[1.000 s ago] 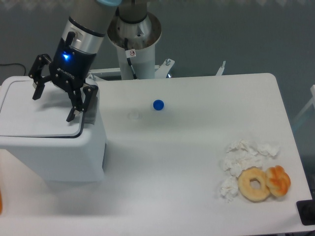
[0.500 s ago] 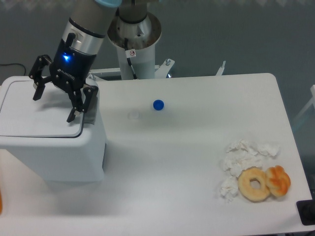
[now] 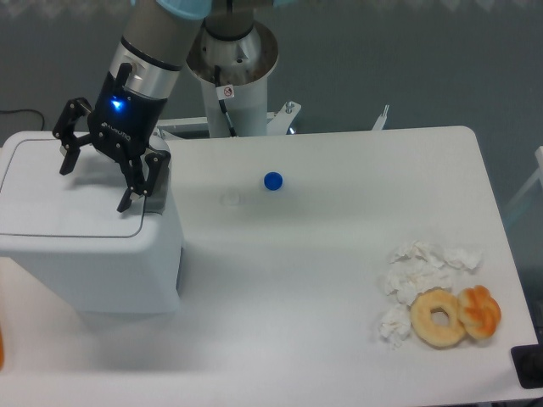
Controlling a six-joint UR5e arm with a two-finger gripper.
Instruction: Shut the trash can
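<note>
The trash can (image 3: pixel 93 263) is a large boxy white bin at the table's left edge. Its flat white lid (image 3: pixel 64 199) lies down flat on the rim. A grey latch tab (image 3: pixel 156 201) sits at the lid's right edge. My gripper (image 3: pixel 95 185) hangs just above the lid, open, with nothing between its black fingers. The right fingertip (image 3: pixel 127 202) is close to the latch tab; the left fingertip (image 3: pixel 64 166) is over the lid's back part.
A blue bottle cap (image 3: pixel 272 181) and a faint clear cap (image 3: pixel 230 199) lie mid-table. Crumpled white tissues (image 3: pixel 416 273), a doughnut (image 3: pixel 439 318) and an orange pastry (image 3: pixel 480 311) sit at the front right. The robot's base (image 3: pixel 231 64) stands behind the table.
The gripper has hardly moved above the lid. The dark gap along the lid's front edge has gone, so the lid sits flatter now.
</note>
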